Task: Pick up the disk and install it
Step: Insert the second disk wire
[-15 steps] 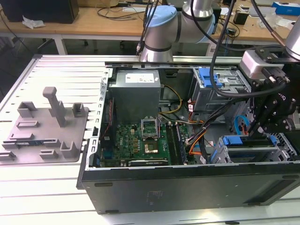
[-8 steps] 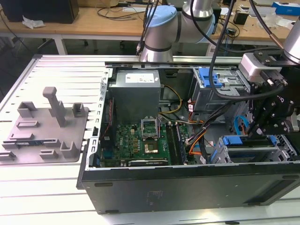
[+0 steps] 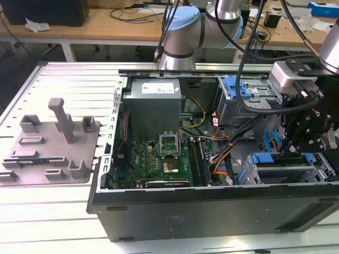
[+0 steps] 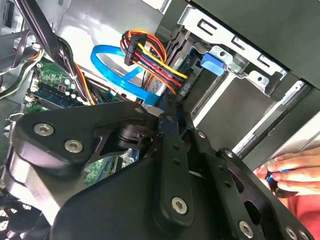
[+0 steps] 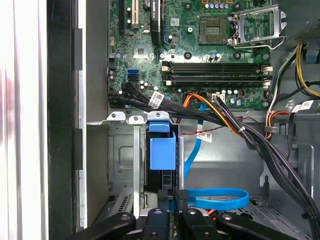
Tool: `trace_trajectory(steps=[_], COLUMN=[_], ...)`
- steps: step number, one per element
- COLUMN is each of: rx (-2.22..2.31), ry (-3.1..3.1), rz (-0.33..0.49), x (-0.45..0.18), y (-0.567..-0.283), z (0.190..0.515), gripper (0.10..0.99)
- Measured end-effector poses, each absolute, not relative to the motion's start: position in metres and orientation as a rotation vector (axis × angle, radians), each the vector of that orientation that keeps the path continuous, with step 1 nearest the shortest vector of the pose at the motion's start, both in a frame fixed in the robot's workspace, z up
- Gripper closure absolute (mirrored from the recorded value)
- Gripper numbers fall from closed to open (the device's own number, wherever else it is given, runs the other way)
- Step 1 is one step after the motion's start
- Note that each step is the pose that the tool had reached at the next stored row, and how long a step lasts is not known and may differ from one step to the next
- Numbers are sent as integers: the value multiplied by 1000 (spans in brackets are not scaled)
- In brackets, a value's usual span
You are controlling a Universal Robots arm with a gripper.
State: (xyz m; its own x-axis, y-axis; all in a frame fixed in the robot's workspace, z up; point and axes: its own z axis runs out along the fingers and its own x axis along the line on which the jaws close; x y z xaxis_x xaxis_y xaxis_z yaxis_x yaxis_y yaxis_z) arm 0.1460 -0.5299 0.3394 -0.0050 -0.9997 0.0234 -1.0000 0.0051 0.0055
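Note:
The disk [image 5: 162,150] stands on edge in a slot of the silver drive cage [image 5: 120,160], its blue bracket end level with the cage's tabs. In the exterior view the disk [image 3: 267,158] lies in the cage [image 3: 320,169] at the case's lower right corner. The same blue bracket end [image 4: 212,62] shows beside the cage tabs in the second wrist view. My gripper [image 5: 176,197] is shut, its black fingertips close together at the disk, near the blue bracket. In the exterior view the gripper [image 3: 290,150] reaches down just to the right of the blue bracket.
Black, orange and yellow cables [image 5: 240,130] and a blue cable loop [image 5: 220,197] cross beside the cage. The motherboard [image 3: 159,161] and grey power supply [image 3: 153,108] fill the case's left. A grey fixture [image 3: 53,145] sits outside. A person's hand [image 4: 292,172] rests nearby.

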Motion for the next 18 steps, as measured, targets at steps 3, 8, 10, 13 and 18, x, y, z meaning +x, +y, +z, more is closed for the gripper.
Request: trace_trajectory(steps=[3,8,10,13,18], rx=[2201,2203,2203,2206,2209], ry=[-2212,-2214,-2215,-2218,-2221], rz=[22,36,44,55,62], x=[144,138,135,130,128], y=[-530,-528,-528,-527,-527], z=[344,358,359,361,361], gripper=[788,788,788,980,980])
